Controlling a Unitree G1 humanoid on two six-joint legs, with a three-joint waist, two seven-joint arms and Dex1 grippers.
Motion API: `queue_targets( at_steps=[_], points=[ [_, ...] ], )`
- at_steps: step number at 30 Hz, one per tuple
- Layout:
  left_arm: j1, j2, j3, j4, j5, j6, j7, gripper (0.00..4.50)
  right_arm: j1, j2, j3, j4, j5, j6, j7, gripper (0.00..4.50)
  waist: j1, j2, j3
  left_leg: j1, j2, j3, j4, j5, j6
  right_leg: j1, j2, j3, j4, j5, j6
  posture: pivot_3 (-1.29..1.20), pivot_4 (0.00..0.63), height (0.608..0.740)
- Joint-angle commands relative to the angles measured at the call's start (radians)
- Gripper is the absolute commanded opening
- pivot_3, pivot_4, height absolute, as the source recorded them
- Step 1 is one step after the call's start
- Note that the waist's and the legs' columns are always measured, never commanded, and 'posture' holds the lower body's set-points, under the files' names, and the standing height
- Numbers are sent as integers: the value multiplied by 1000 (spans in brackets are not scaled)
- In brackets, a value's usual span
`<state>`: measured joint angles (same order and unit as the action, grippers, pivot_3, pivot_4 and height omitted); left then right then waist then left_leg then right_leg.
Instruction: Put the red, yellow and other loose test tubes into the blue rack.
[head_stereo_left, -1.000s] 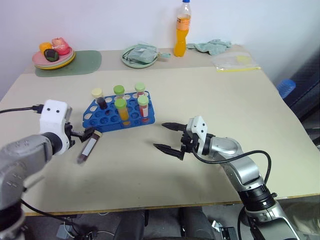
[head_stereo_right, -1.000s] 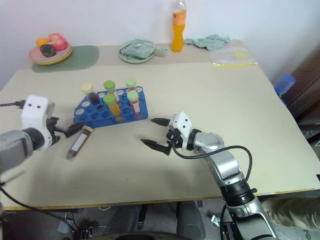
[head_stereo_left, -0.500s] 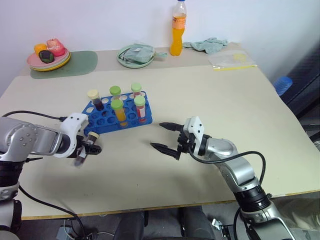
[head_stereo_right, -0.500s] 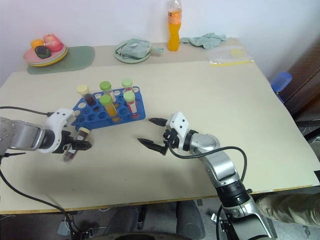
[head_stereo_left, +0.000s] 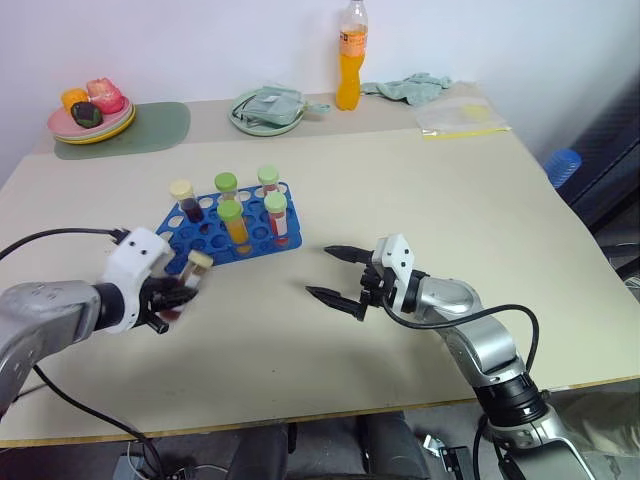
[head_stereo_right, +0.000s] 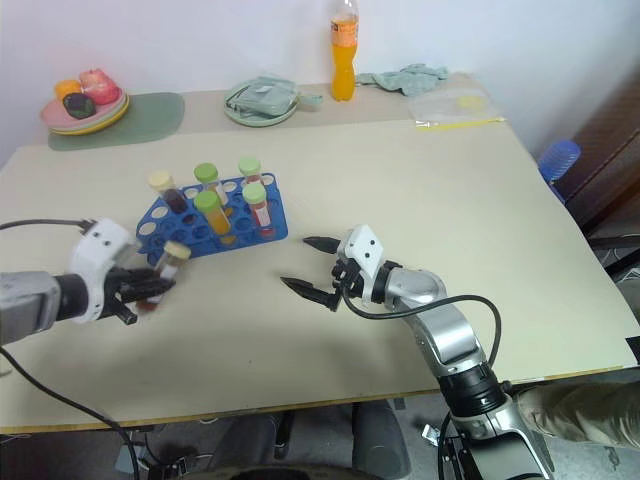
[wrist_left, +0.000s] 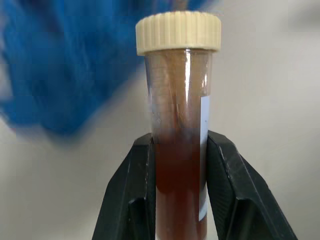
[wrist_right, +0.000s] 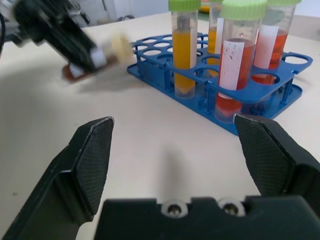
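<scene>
Left wrist view shows left claw clamping the maroon tube; right claw spread

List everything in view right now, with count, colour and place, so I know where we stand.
held test tube: one, dark maroon, cream cap, in the left gripper.
racked tubes: five; one dark with cream cap, four green-capped with orange or red liquid; upright in the rack.
blue rack: one, blue, table centre-left.
drink bottle: one, orange, far edge.
green plate: one, pale green, with cloth on it, beside the bottle.
food plates: stacked, pink and yellow, on a green mat, far left corner.
cloth: one, green, far right.
plastic bag: one, clear with yellow, far right.
left gripper: shut on the tube.
right gripper: open, empty.
</scene>
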<state>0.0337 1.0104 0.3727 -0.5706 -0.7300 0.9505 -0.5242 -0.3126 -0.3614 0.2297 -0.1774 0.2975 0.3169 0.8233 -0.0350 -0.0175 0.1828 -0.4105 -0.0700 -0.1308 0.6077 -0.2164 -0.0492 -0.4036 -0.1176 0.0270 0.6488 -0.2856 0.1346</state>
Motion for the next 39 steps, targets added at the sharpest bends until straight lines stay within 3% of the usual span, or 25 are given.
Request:
queue_targets(
  at_steps=[1, 3, 6, 10, 14, 27, 39],
  points=[
    [-25, -284, 183, -79, 1, -224, 163, 854, -3, 4, -1, -37, 18, -8, 15, 4243, 17, 2, 0, 0, -1, 0, 0, 0, 1, 1, -1, 0, 0, 0, 0, 0, 150, 740],
    [-71, -405, 140, -79, 105, -312, 277, 854, -13, 10, 3, -25, 17, -10, 21, 4243, 27, -2, -1, 0, -1, -1, 4, -1, 2, 3, -1, -2, 0, 0, 0, 0, 150, 740],
    [-114, -521, 1, -50, 362, -481, 430, 854, -30, 21, 10, -4, 15, -16, 32, 4243, 37, -2, -2, 1, -3, -2, 6, -1, 2, 7, 0, -4, -1, 1, 2, 0, 150, 740],
    [-116, -673, -133, 61, 578, -708, 557, 854, -45, 35, 18, 16, 8, -25, 40, 4243, 42, -2, -2, 2, -4, 0, 6, -1, 2, 7, 0, -4, -1, 2, 2, 0, 150, 740],
    [-101, -788, -221, 231, 698, -906, 608, 854, -50, 40, 15, 22, 0, -29, 37, 4243, 43, -2, -2, 1, -4, 1, 6, -1, 2, 6, 0, -3, -1, 2, 2, 0, 150, 740],
    [-185, -854, -247, 430, 684, -1004, 542, 854, -34, 35, 7, -1, -1, -23, 5, 4243, 42, -2, -2, 1, -4, 1, 7, -1, 2, 7, 1, -4, 0, 2, 2, 0, 150, 740],
    [-211, -881, -254, 479, 696, -1022, 517, 854, -28, 33, 9, -11, 6, -16, 5, 4243, 39, -2, -2, 1, -4, 0, 7, -1, 2, 7, 1, -4, 0, 2, 2, 0, 150, 740]
  ],
)
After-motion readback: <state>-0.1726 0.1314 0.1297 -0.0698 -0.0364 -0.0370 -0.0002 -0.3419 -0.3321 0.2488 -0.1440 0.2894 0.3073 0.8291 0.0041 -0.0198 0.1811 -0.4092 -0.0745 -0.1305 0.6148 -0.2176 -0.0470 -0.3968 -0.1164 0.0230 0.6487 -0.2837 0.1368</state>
